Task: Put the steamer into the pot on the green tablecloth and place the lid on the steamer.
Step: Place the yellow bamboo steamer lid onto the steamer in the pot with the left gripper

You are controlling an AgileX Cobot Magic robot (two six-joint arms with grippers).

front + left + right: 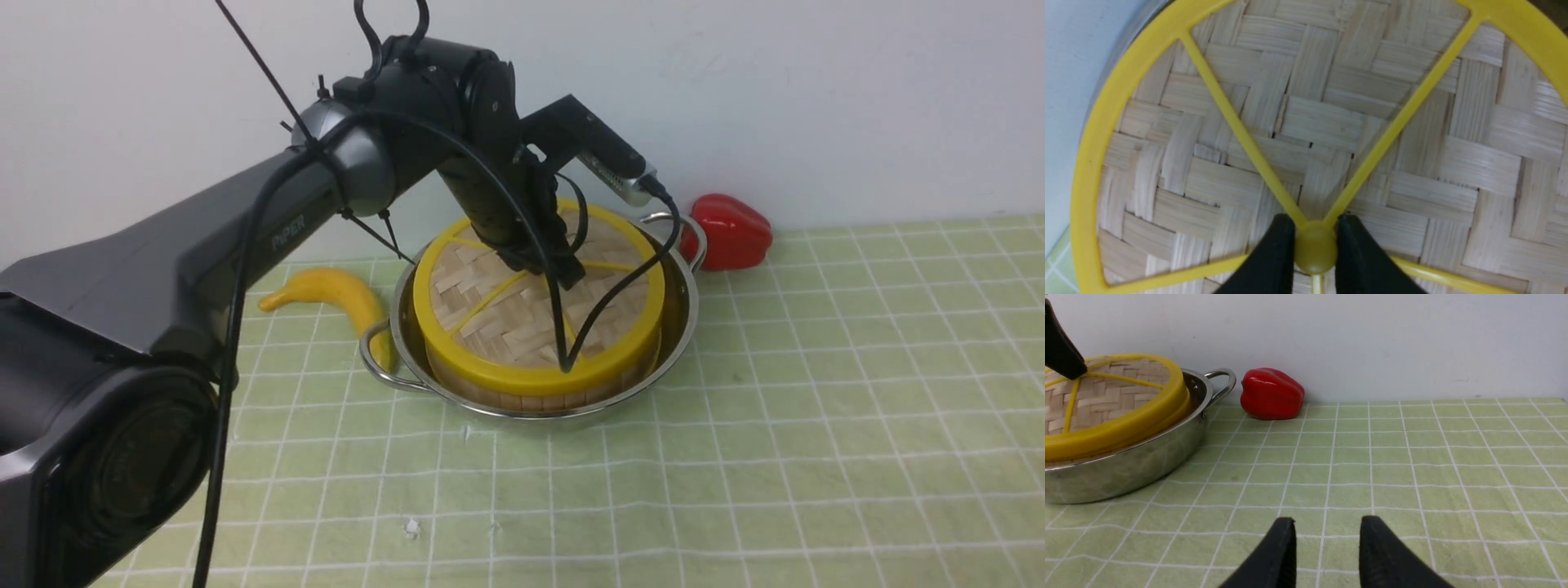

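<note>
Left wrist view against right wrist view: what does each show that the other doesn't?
Only the left wrist view: the left gripper shut on the lid's centre knob. Only the right wrist view: the open right gripper, the pot's shiny side and handle, a red pepper. Both: the lid's woven top and the green tablecloth.

You've got a lid (498, 327) of woven bamboo strips: pale, matt, rough grain. Its rim, spokes & knob are smooth yellow plastic w/ slight sheen. Under it the steamer (522, 400) wall is pale wood slats, matt. Your pot (1126, 473) is polished steel, mirror-glossy. The cloth (816, 408) looks like matt fabric, lightly creased. The pepper (731, 231) is glossy red, plastic-looking; the banana (339, 294) smooth, low sheen. The left arm (163, 261) shell is dark, semi-matt plastic. Both sets of jaws: matt black. The wall (816, 98) is flat matt white.
</note>
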